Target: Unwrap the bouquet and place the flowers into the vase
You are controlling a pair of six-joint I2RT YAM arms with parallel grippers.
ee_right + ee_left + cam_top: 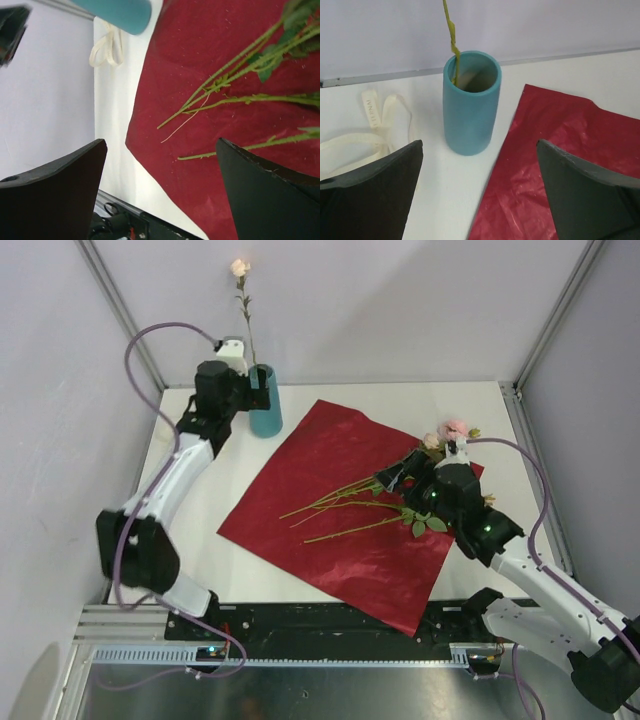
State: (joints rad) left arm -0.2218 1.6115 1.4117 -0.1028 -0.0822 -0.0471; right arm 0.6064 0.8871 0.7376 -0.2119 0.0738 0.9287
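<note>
The teal vase (266, 410) stands at the back left with one rose (239, 268) upright in it. Its stem (453, 42) leans on the rim of the vase (471, 107). My left gripper (257, 380) is open just in front of the vase and holds nothing; in its wrist view the left gripper (479, 145) has wide jaws. The bouquet lies undone: the dark red wrapping sheet (340, 510) is spread flat with the remaining flowers (350, 502) lying on it, blooms (450, 430) to the right. My right gripper (400, 478) hovers open over their stems (235, 70).
The cream ribbon (375, 125) lies loose on the white table left of the vase, and the ribbon (106, 47) also shows in the right wrist view. Frame posts and grey walls close in the back and sides. A metal rail (300, 655) runs along the near edge.
</note>
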